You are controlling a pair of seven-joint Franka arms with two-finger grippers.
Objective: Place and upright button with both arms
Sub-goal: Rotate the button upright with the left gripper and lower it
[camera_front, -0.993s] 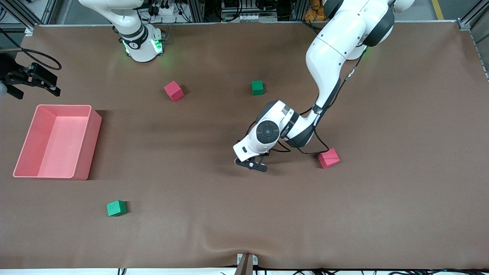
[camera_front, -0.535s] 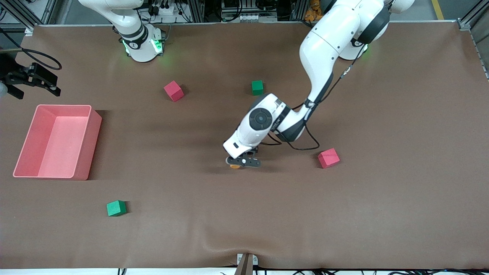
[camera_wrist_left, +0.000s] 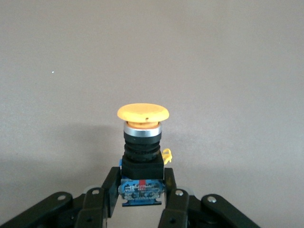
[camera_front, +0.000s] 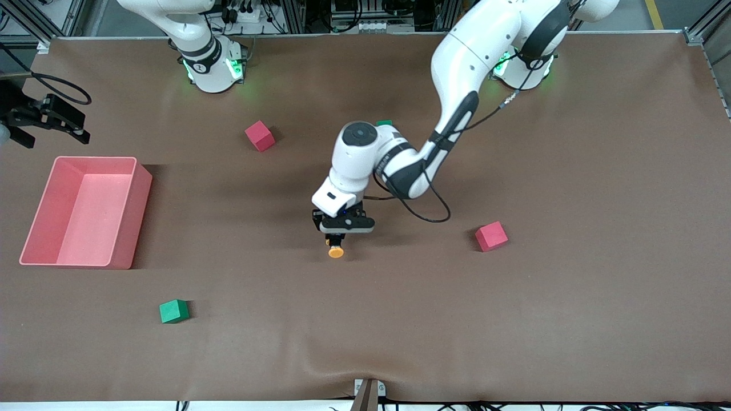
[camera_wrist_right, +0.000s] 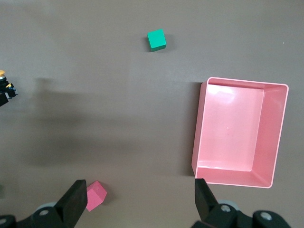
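Brown matting covers the table [camera_front: 599, 285], with aluminium framing along the edge where the arm bases stand. Left pincer [camera_front: 337, 235], over the table's middle, is clamped on the black body of the button [camera_front: 336, 250]; the orange cap points toward the front edge, so the button lies horizontal in the grip. In the left wrist view the fingers [camera_wrist_left: 173, 209] pinch the button's base [camera_wrist_left: 141, 156], whose lowest part is partly hidden between them. Right pincer [camera_front: 48, 117] waits with jaws spread wide near the table edge at the right arm's end, above the pink bin [camera_front: 140, 188]. One green cube [camera_front: 384, 123] is almost wholly hidden by the left arm. Around lie two red cubes [camera_front: 260, 136] [camera_front: 491, 236] and another green cube [camera_front: 173, 311].
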